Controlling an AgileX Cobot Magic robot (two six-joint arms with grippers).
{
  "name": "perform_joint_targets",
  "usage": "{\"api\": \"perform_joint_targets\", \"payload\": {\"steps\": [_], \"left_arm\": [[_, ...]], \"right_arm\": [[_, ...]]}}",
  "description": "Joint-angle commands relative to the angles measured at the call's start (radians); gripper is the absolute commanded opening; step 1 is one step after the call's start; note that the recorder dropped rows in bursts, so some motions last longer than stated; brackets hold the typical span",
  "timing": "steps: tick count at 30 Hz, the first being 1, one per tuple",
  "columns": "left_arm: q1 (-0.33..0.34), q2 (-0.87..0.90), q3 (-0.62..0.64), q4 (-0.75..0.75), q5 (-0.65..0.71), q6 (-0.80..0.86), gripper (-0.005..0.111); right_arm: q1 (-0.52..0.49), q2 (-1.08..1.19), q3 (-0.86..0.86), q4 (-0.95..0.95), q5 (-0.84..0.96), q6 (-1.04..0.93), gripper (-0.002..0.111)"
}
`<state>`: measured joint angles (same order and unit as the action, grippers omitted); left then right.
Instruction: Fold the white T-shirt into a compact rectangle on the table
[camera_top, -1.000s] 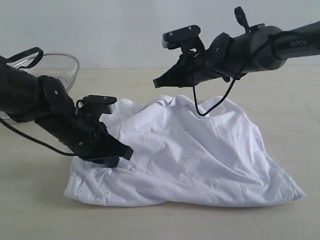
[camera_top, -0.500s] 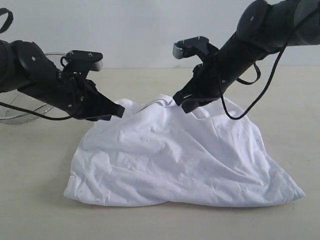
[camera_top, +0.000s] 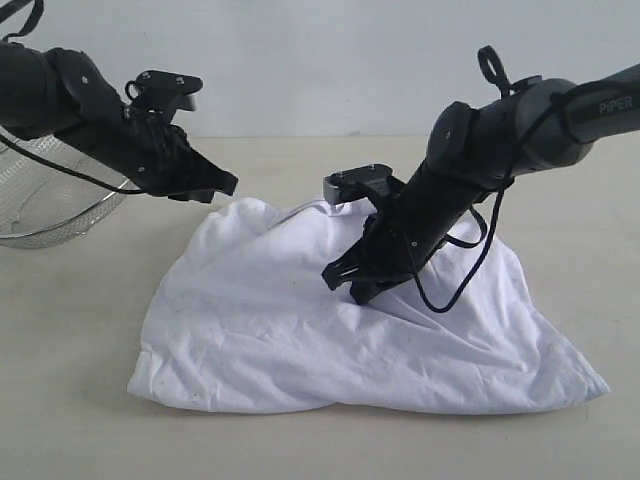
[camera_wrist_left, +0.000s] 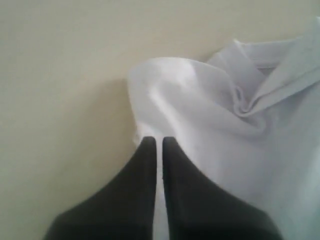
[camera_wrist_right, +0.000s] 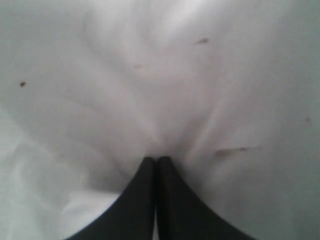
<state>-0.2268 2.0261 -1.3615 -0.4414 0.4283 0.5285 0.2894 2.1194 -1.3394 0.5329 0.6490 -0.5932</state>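
Exterior view: closed left claw (camera_top: 228, 185) hovers at far edge of white T-shirt (camera_top: 250, 320); closed right claw (camera_top: 340, 280) presses its middle.

A plain pale grey wall (camera_top: 300, 60) rises behind the beige table (camera_top: 60, 420) under soft, even light.

Off to my left I see a silver wire-mesh basket (camera_top: 45, 205), a rounded bowl of fine mesh with a thicker wire rim. The picture's edge cuts it off, so only part shows. Behind everything, a plain pale grey wall (camera_top: 320, 60) runs straight across, evenly lit.
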Motion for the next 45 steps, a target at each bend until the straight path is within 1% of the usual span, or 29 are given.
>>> {"api": "perform_joint_targets", "payload": {"steps": [1,3,8,13,19,25,28,31,33,35,37,40,41,45], "left_arm": [[0.117,0.046,-0.076,-0.037,0.161,0.039,0.004],[0.134,0.056,-0.101,-0.078,0.259,0.120,0.004],[0.124,0.093,-0.098,-0.170,0.237,0.124,0.004],[0.124,0.144,-0.101,-0.206,0.234,0.153,0.004],[0.126,0.194,-0.164,-0.206,0.261,0.161,0.004],[0.140,0.199,-0.253,-0.199,0.381,0.176,0.004],[0.167,0.199,-0.280,-0.171,0.388,0.172,0.004],[0.200,0.199,-0.289,-0.190,0.389,0.168,0.006],[0.217,0.199,-0.289,-0.241,0.420,0.172,0.013],[0.220,0.199,-0.289,-0.302,0.455,0.195,0.023],[0.220,0.199,-0.289,-0.350,0.468,0.223,0.037],[0.216,0.199,-0.289,-0.364,0.481,0.218,0.051],[0.216,0.199,-0.289,-0.364,0.484,0.209,0.053],[0.214,0.208,-0.289,-0.361,0.482,0.198,0.053]], "right_arm": [[0.000,0.035,0.005,-0.008,0.006,-0.009,0.000],[0.000,0.035,0.005,-0.019,0.011,-0.012,0.000],[0.000,0.035,0.005,-0.019,0.020,-0.015,0.000],[0.000,0.035,0.005,-0.019,0.027,-0.015,0.000],[0.000,0.035,0.005,-0.019,0.045,-0.015,0.000],[0.000,0.035,0.005,-0.023,0.058,-0.015,0.000],[0.000,0.035,0.005,-0.040,0.060,-0.015,0.000],[0.000,0.035,0.005,-0.050,0.069,-0.015,0.000],[0.000,0.035,0.005,-0.053,0.068,-0.015,0.000],[0.000,0.035,0.005,-0.067,0.066,-0.015,0.000],[0.000,0.035,0.005,-0.087,0.066,-0.006,0.000],[0.000,0.035,0.005,-0.097,0.068,-0.006,0.000],[0.000,0.035,0.005,-0.097,0.068,-0.006,0.000],[0.000,0.035,0.005,-0.097,0.066,-0.006,0.000]]}}
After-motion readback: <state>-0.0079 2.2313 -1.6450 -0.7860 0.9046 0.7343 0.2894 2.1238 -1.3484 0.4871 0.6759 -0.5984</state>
